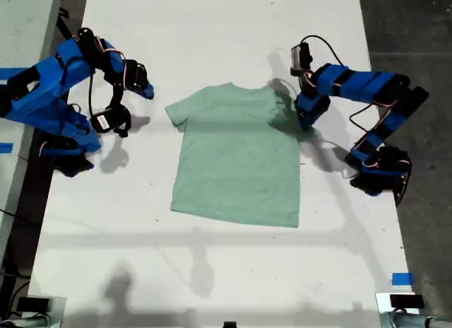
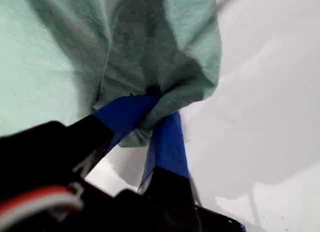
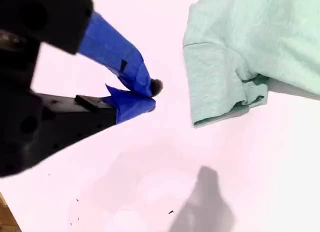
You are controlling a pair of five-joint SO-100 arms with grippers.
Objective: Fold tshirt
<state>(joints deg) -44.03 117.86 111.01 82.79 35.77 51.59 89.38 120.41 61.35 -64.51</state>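
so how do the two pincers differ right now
My first pincer is shut on the tshirt, pinching bunched fabric at its sleeve on the exterior view's right. My second pincer is shut on nothing and sits apart from the other sleeve, over bare table. The first is among the cloth; the second touches none. Both have blue fingers on black bodies.

Pale mint tshirt [image 1: 236,155] spread flat mid-table, one sleeve bunched

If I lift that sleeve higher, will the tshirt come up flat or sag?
Probably sag: the tshirt already bunches and creases where my first gripper pinches it. It looks thin and light, so the rest likely drags across the table.
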